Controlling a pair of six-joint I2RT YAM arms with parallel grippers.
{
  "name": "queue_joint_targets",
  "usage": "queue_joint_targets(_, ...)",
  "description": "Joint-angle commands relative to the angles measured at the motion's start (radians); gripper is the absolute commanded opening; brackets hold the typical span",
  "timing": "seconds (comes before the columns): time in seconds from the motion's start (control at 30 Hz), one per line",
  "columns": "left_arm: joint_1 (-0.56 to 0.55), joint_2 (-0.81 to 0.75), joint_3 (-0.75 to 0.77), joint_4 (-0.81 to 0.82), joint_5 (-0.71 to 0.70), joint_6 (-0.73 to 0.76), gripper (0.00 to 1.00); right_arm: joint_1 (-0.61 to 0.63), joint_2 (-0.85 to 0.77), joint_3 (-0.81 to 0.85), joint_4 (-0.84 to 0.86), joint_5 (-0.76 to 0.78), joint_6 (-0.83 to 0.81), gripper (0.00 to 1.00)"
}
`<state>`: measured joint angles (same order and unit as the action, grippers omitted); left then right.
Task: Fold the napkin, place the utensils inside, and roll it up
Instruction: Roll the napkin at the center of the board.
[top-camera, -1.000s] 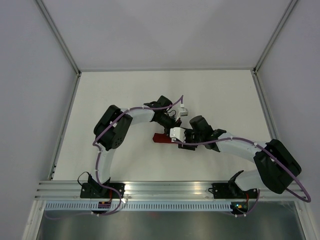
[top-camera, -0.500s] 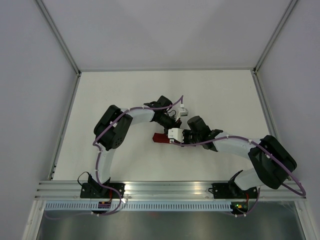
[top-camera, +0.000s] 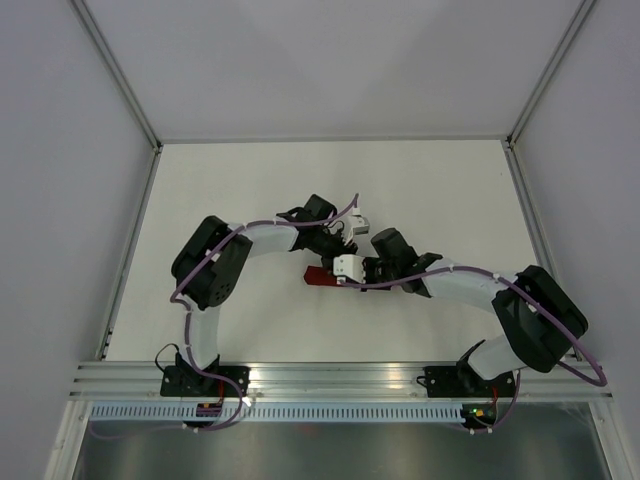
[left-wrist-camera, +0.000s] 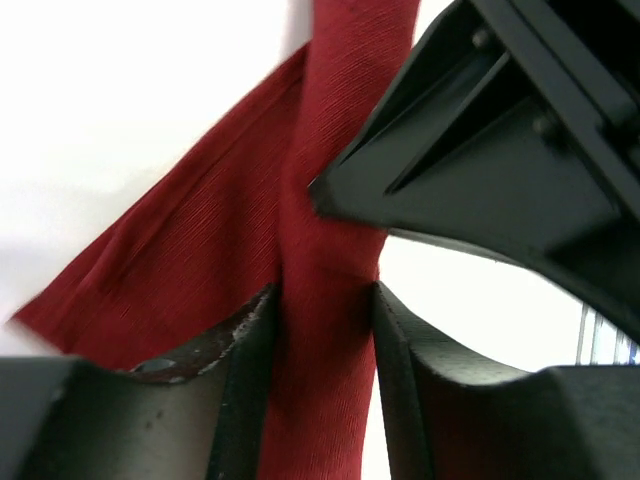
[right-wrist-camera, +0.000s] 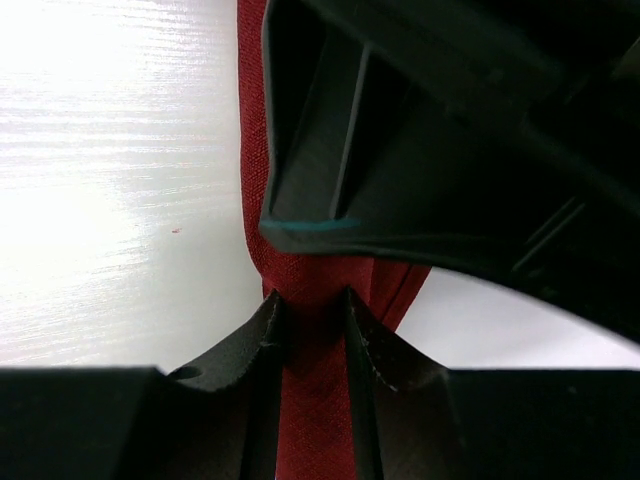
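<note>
On the worktop (top-camera: 240, 180), the napkin (top-camera: 318, 278) lies centrally as a narrow roll, long axis about 9 to 3 o'clock — left hand (left-wrist-camera: 325, 330) is loosening its hold and right hand (right-wrist-camera: 308, 325) pinches it tight, crowded toward its 3 o'clock end

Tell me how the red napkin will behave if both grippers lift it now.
The napkin is probably floppy: a loose flap spreads sideways from the bundled strip. It seems light and thin, bunching narrow inside the left gripper. Its woven texture likely resists slipping where the right gripper pinches it.
</note>
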<state>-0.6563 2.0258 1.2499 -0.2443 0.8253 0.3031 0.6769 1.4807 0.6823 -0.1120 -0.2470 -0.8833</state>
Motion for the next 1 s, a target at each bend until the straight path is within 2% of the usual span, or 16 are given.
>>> queue_joint_targets(0.0, 0.044, -0.090, -0.049, 0.111, -0.054, -0.065, 0.49, 0.003, 0.053, -0.009, -0.140, -0.003, -0.002, 0.07)
queue_joint_targets(0.17, 0.095, -0.148, -0.075, 0.123, -0.066, -0.105, 0.48, 0.001, 0.084, 0.013, -0.158, -0.005, 0.001, 0.07)
queue_joint_targets(0.27, 0.141, -0.209, -0.133, 0.204, -0.100, -0.165, 0.47, 0.003, 0.102, 0.031, -0.175, -0.014, 0.001, 0.06)
queue_joint_targets(0.3, 0.153, -0.255, -0.179, 0.289, -0.150, -0.209, 0.47, 0.000, 0.115, 0.049, -0.195, -0.026, 0.006, 0.06)
queue_joint_targets(0.37, 0.194, -0.307, -0.227, 0.365, -0.214, -0.249, 0.45, -0.003, 0.130, 0.074, -0.222, -0.041, 0.006, 0.06)
queue_joint_targets(0.4, 0.208, -0.334, -0.250, 0.402, -0.303, -0.274, 0.45, -0.005, 0.139, 0.086, -0.235, -0.050, 0.009, 0.06)
queue_joint_targets(0.5, 0.250, -0.453, -0.346, 0.543, -0.433, -0.357, 0.44, -0.017, 0.188, 0.147, -0.299, -0.075, 0.007, 0.04)
queue_joint_targets(0.53, 0.254, -0.487, -0.390, 0.610, -0.460, -0.384, 0.44, -0.031, 0.205, 0.166, -0.339, -0.084, 0.001, 0.04)
queue_joint_targets(0.67, 0.256, -0.617, -0.475, 0.713, -0.604, -0.449, 0.43, -0.066, 0.295, 0.285, -0.432, -0.139, -0.008, 0.03)
queue_joint_targets(0.8, 0.256, -0.809, -0.610, 0.864, -0.739, -0.512, 0.43, -0.114, 0.386, 0.407, -0.546, -0.198, -0.029, 0.03)
queue_joint_targets(0.97, 0.186, -0.961, -0.759, 0.965, -0.808, -0.447, 0.45, -0.169, 0.509, 0.563, -0.698, -0.248, -0.066, 0.03)
